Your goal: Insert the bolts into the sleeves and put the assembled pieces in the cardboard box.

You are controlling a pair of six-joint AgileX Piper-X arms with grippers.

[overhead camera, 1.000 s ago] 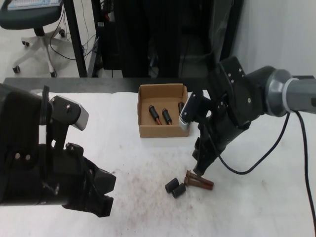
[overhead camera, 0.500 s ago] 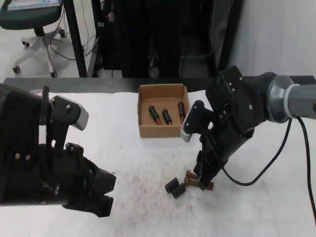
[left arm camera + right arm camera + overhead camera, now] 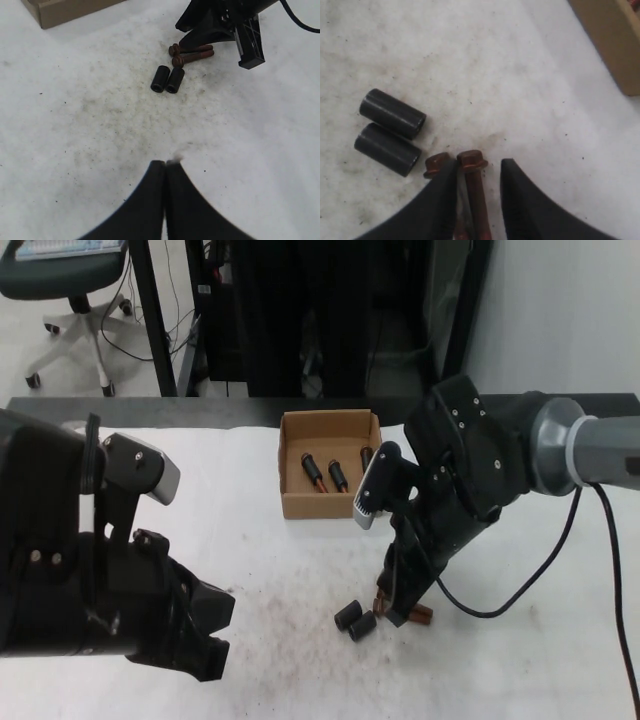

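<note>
Nearby, two sleeves [image 3: 392,114] lie just beside the bolts [image 3: 475,186].

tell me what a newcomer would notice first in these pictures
The right gripper sits low over the white bench, open fingers straddling one of two rusty bolts. Two black sleeves lie side by side next to them. Behind, a cardboard box holds three assembled pieces.
</note>
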